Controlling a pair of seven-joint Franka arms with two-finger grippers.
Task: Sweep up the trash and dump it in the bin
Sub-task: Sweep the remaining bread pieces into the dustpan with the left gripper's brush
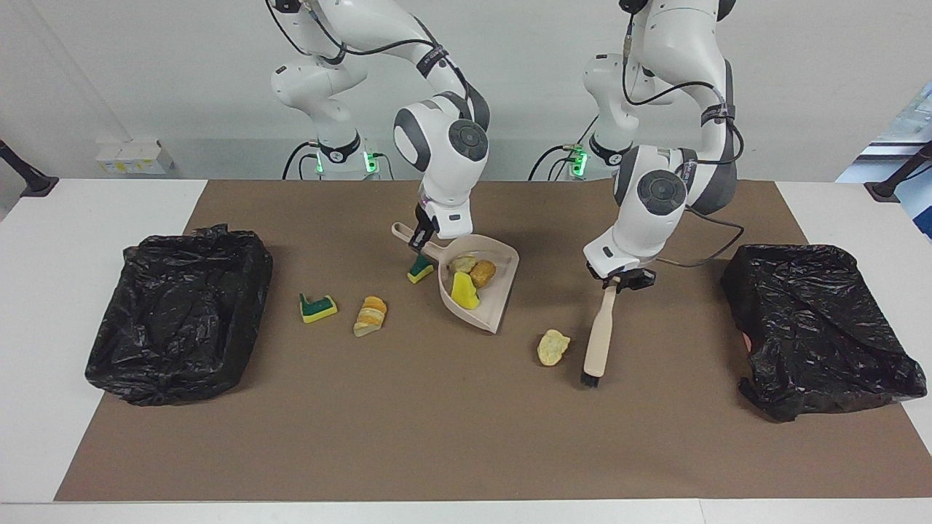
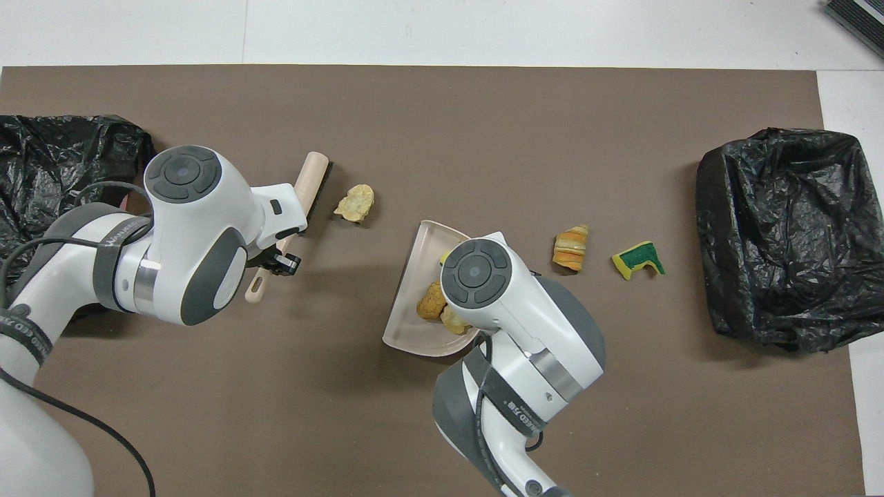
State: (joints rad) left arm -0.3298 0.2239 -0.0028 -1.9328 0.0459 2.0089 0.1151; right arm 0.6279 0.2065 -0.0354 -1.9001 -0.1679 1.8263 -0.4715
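My right gripper (image 1: 422,237) is shut on the handle of the beige dustpan (image 1: 502,298), which sits mid-table. In the pan lie a yellow sponge bit (image 1: 464,291), a brown chunk (image 1: 482,273) and a tan chunk (image 1: 461,263). A green-backed sponge bit (image 1: 420,271) lies beside the handle. My left gripper (image 1: 619,281) is shut on the brush (image 1: 601,331), bristle end down at the mat. A tan chunk (image 1: 553,347) lies beside the bristles. An orange bread piece (image 1: 370,315) and a green-yellow sponge (image 1: 318,308) lie toward the right arm's end.
A black-bagged bin (image 1: 178,313) stands at the right arm's end of the brown mat (image 1: 437,437); in the overhead view it (image 2: 780,235) is at the edge. Another black bag (image 1: 815,327) sits at the left arm's end.
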